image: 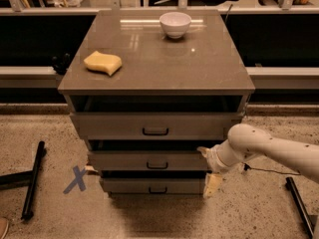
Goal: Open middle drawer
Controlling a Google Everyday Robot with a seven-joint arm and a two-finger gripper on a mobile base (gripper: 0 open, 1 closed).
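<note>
Cabinet (199, 68), grey-brown, three drawers under a flat top, seen from the front and above.

1. Middle drawer (124, 161). Second of three, between the top drawer (109, 126) and the bottom drawer (129, 185). The handle (157, 165), a small black loop at mid-front, has nothing on it. No tray interior shows, only a dark band above the front, so the drawer is judged shut or nearly so. The task is not yet begun.

2. Gripper (210, 176). Pale, at the end of the white arm (269, 151), which reaches in from the right. It hangs pointing down at the right end of the middle and bottom fronts, well right of the handle. It is fully open, and nothing shows in its hold. The placement reads as an approach posture: at drawer height but off to one side, leaving the handles unobstructed. The next move probably calls for travel leftward and a turn toward the loop.

3. Bowl (175, 24). White, upright, at the back of the top.

4. Sponge (102, 62). Yellow, on the left of the top. Like the bowl, it rests on the fixed top, so a clean pull should not disturb it. A jolt to the whole cabinet might.

5. Cross (76, 179). Blue tape on the floor, left of the cabinet, probably a position marker.

6. Stand (32, 180). Black legs at far left, apart from the cabinet.

Hazard: three like handles sit in one close column, so catching the wrong loop is the likeliest error.
</note>
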